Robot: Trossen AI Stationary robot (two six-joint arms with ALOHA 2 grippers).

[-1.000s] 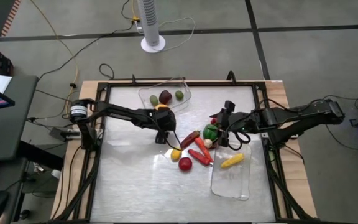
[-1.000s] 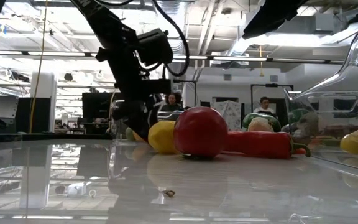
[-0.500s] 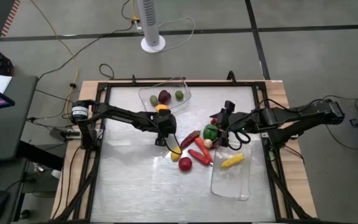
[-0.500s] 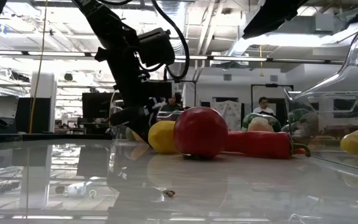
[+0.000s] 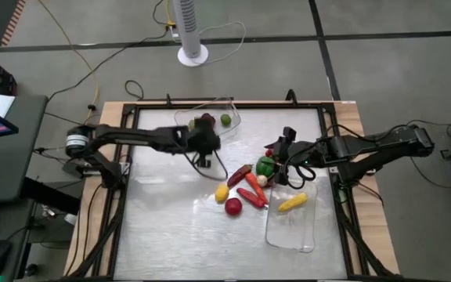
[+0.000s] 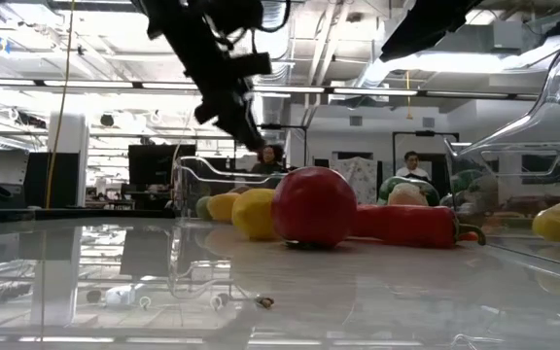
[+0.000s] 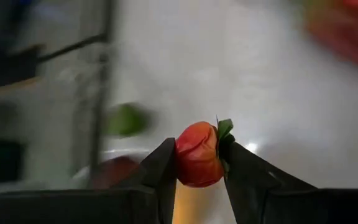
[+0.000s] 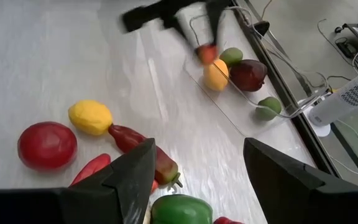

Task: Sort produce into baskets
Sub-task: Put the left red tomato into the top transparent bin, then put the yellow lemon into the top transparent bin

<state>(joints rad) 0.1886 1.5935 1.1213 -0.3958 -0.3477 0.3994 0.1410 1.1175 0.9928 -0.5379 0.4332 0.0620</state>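
Gripping: my left gripper point(image 7: 197, 163) is clamping a small red fruit point(image 7: 197, 154), leaf end pointing right.
Hovering: near the far basket point(image 5: 229, 117).
Waiting: my right gripper point(image 8: 191, 171), fingers spread.

I see two slim, dark, near-black arms built of jointed segments. The left arm point(image 5: 131, 139) has a round silver-and-black joint cap near its base. Black cables loop beside the right arm point(image 5: 366, 153). Each claw's fingers point(image 7: 160, 180) are flat, matte black.

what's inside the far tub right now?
In the far tub: a dark red fruit, two green pieces and an orange-yellow one. From above the left gripper covers part of it.
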